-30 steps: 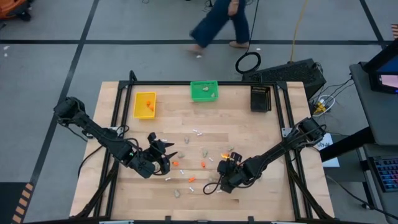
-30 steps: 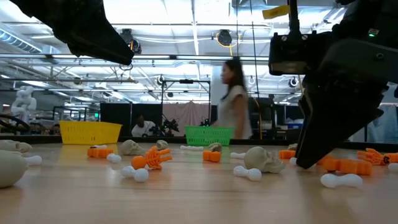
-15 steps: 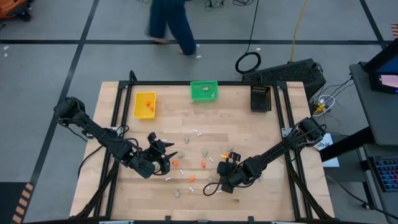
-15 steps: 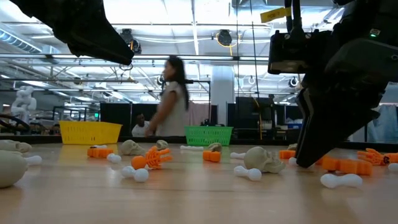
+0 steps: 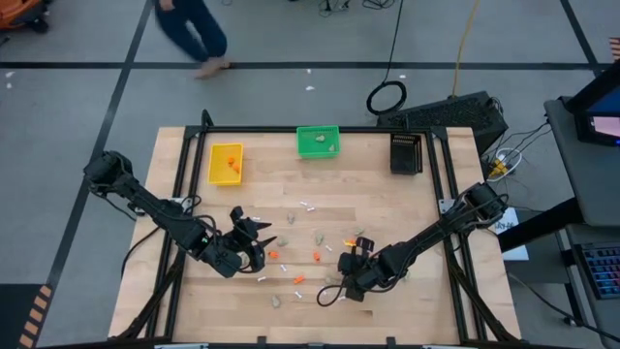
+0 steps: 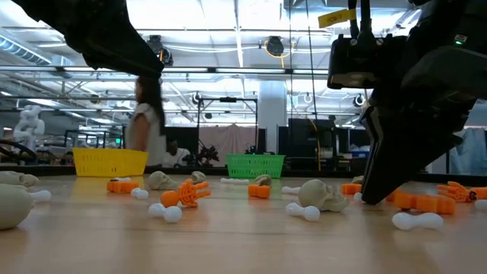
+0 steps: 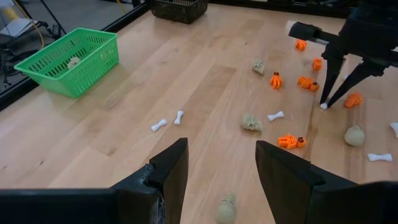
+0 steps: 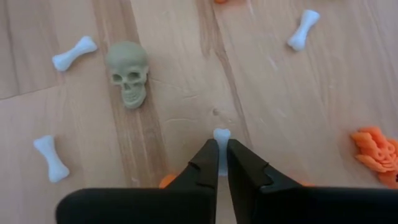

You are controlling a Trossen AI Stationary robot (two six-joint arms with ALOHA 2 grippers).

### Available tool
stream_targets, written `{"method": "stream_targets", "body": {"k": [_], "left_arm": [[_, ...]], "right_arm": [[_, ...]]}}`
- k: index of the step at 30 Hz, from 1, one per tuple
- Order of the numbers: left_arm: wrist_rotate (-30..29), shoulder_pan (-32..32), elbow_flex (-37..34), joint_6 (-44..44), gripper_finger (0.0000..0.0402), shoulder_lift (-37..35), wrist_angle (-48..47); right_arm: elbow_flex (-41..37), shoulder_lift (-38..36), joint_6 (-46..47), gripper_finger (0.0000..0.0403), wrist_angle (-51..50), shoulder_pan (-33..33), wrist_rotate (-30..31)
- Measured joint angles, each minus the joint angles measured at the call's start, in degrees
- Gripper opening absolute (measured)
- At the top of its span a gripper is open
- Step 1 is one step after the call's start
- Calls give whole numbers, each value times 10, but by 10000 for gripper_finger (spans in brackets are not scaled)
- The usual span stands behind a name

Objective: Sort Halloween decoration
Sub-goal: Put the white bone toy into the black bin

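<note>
The right hand (image 8: 219, 155) is down on the wooden counter (image 5: 387, 208), near the front and a little right of the middle. Its two dark fingers (image 8: 202, 163) are pinched together on a small white bone (image 8: 221, 138). One knobby end of the bone pokes out past the tips.

The left hand (image 7: 217, 168) hangs over the front left part of the counter. Its fingers are apart and hold nothing.

The Halloween pieces lie all over the front half of the counter. A beige skull (image 8: 127, 73) lies just beside the right hand, with more white bones (image 8: 73, 52) close by. An orange skeleton (image 8: 378, 149) lies on its other side. More orange bits (image 6: 187, 192) and skulls (image 6: 321, 194) lie in the middle.

Along the far edge stand a yellow bin (image 5: 226, 163), a green bin (image 5: 318, 142) and a black bin (image 5: 406, 152). The yellow one has orange bits inside. The green one has beige lumps inside.

A person (image 5: 194, 29) walks on the floor beyond the counter.
</note>
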Motion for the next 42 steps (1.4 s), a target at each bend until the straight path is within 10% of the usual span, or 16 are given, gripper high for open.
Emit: {"method": "stream_targets", "body": {"k": [33, 42], "left_arm": [[12, 0, 0, 0, 187, 0, 0], [13, -1, 0, 0, 187, 0, 0]], "right_arm": [[97, -30, -157, 7, -42, 9, 2], [89, -148, -167, 7, -95, 66, 127]]}}
